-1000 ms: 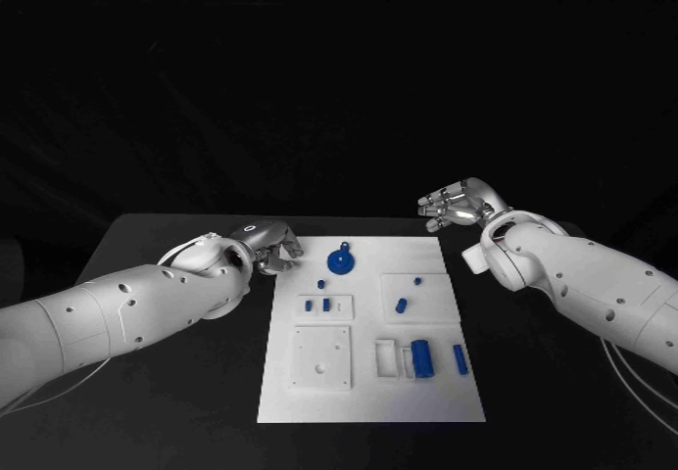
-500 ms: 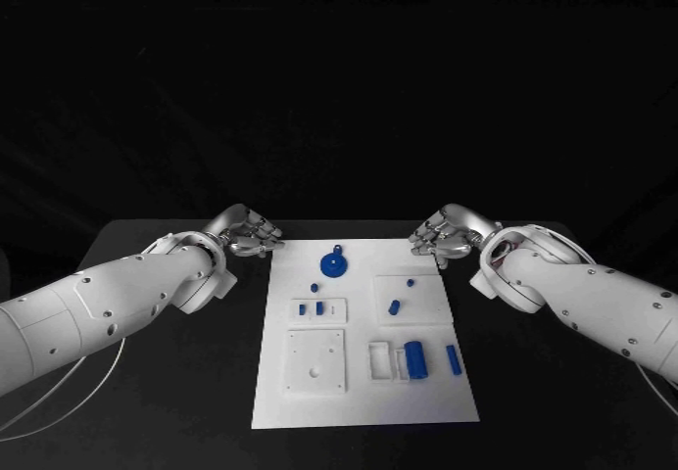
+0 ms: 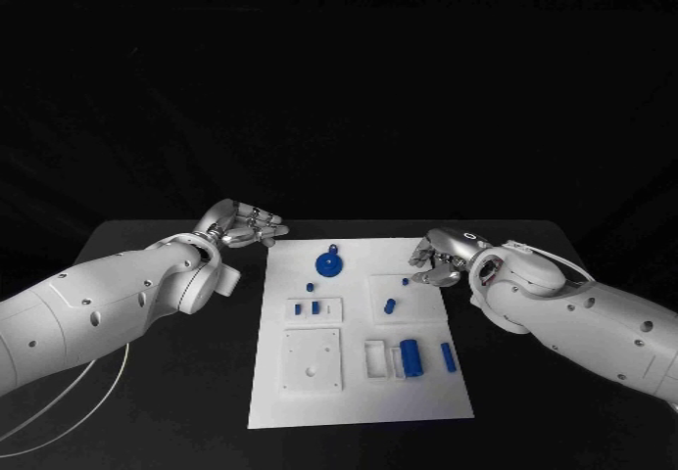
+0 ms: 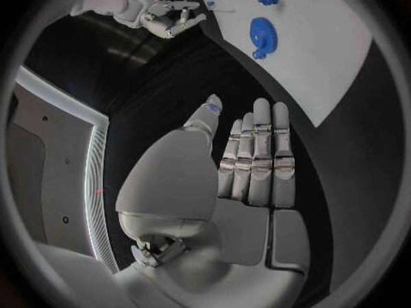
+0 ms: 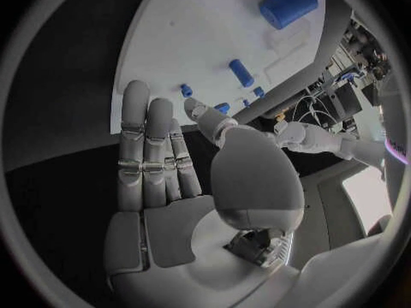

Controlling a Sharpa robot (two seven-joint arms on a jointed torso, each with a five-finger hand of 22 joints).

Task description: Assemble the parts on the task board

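Observation:
The white task board point(image 3: 361, 401) lies in the middle of the black table. On it are a blue gear point(image 3: 328, 264), small blue pegs point(image 3: 316, 306), a blue cylinder point(image 3: 411, 357) and a blue bar point(image 3: 448, 356). My left hand point(image 3: 240, 223) hovers off the board's far left corner, its fingers straight, holding nothing. In the left wrist view that hand point(image 4: 248, 164) is flat, with the gear point(image 4: 264, 33) beyond it. My right hand point(image 3: 435, 257) sits at the board's far right edge, empty. In the right wrist view its fingers point(image 5: 150, 150) are stretched out near the cylinder point(image 5: 288, 5).
A white square block point(image 3: 314, 360) and a white frame point(image 3: 379, 357) sit on the near half of the board. Bare black table point(image 3: 169, 392) lies on both sides. The left wrist view also catches my right hand point(image 4: 163, 17); the right wrist view catches my left hand point(image 5: 312, 137).
My right hand has come back towards me, to the board's far right edge. My left hand has drifted up.

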